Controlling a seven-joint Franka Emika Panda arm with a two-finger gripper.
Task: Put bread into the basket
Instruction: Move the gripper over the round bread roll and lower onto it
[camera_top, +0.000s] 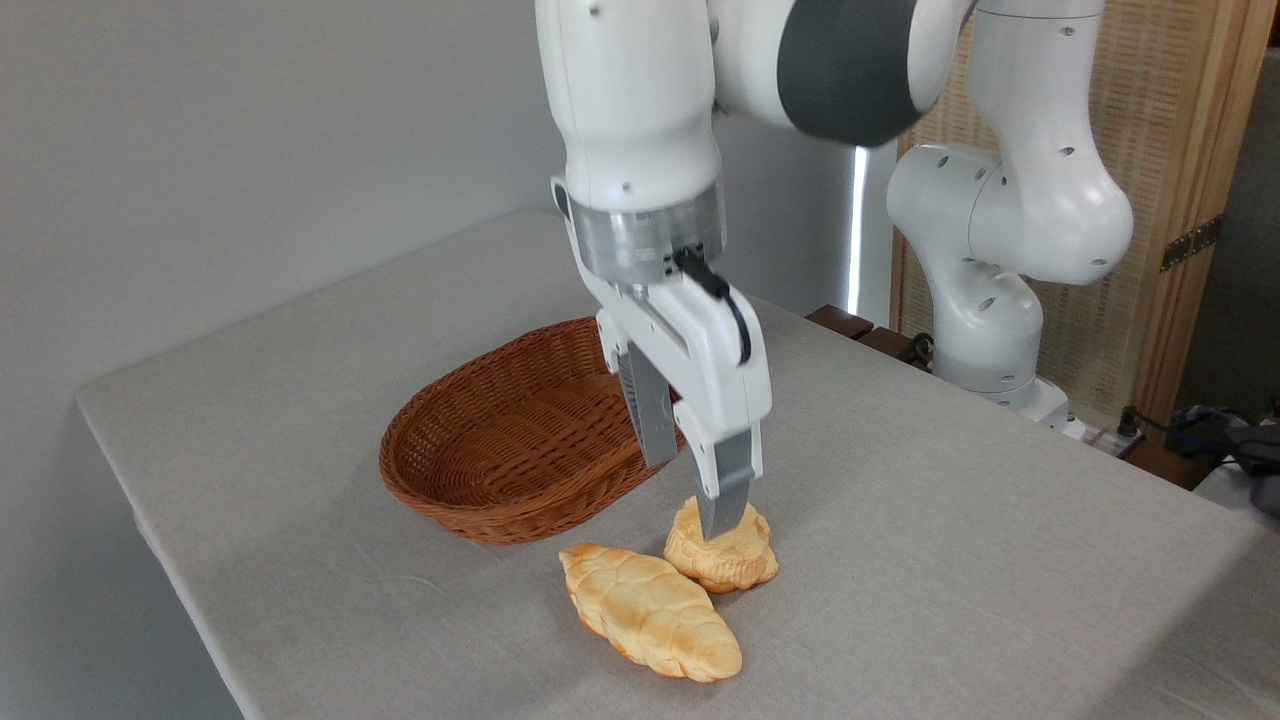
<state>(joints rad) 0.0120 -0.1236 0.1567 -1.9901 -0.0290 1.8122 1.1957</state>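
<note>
Rig: single arm, fixed cam, table (980, 560) w/ grey cloth.
End effector (690, 490): pointing down over the bread; fingers apart, nothing clamped. Near finger (728, 490) tip sits well above the bun's domed top; no contact. Far finger hangs behind, in front of the basket wall as seen from cam.
Bread (722, 552): small round bun, on the table, front-right of the basket, outside it. Touching or just beside the braided loaf (650, 610); gap not resolvable.
Basket (500, 440): oval wicker, empty, upright, near the bun, to its left and behind.
Step in hand (est.): approach / pre-grasp. Bun not yet gripped or lifted.
Progress (est.): early; transfer not begun.
Next move req.: centre the bun between the fingers, lower so they straddle its ridged sides, close, then lift clear of the basket rim and carry left/back over the basket interior before release.
Risk (est.): the near finger looks aligned w/ the bun's top, not its side; descent may press on the dome. Loaf adjacent; may get nudged.
</note>
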